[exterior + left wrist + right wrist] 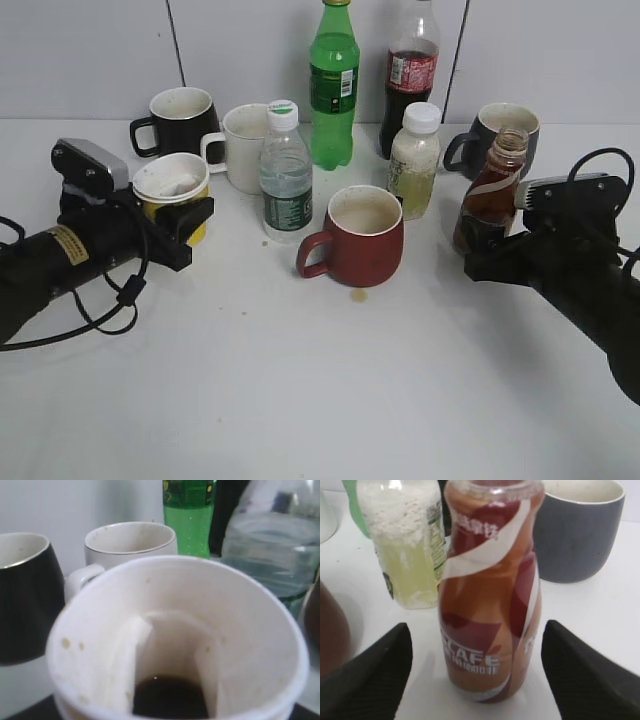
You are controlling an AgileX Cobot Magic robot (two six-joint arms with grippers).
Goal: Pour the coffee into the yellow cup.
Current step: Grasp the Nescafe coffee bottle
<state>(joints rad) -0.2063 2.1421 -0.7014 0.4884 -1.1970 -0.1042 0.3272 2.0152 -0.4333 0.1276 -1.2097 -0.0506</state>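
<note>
The yellow cup (pixel 172 182) stands at the left with my left gripper (pixel 186 226) shut on its body. In the left wrist view the cup (pixel 175 625) fills the frame; its white inside is creased and a little dark coffee lies at the bottom. The coffee bottle (pixel 492 195), brown with a red-brown label and no cap, stands upright on the table at the right. My right gripper (pixel 490 252) is open just in front of it. In the right wrist view the bottle (pixel 490 605) stands between the fingers of that gripper (pixel 476 630), with a gap on each side.
A red mug (pixel 360 235) stands in the middle, with a water bottle (pixel 285 175) and a white mug (pixel 243 145) to its left. A black mug (pixel 180 120), a green bottle (pixel 333 85), a cola bottle (pixel 410 75), a pale juice bottle (pixel 414 160) and a grey mug (pixel 500 130) stand behind.
</note>
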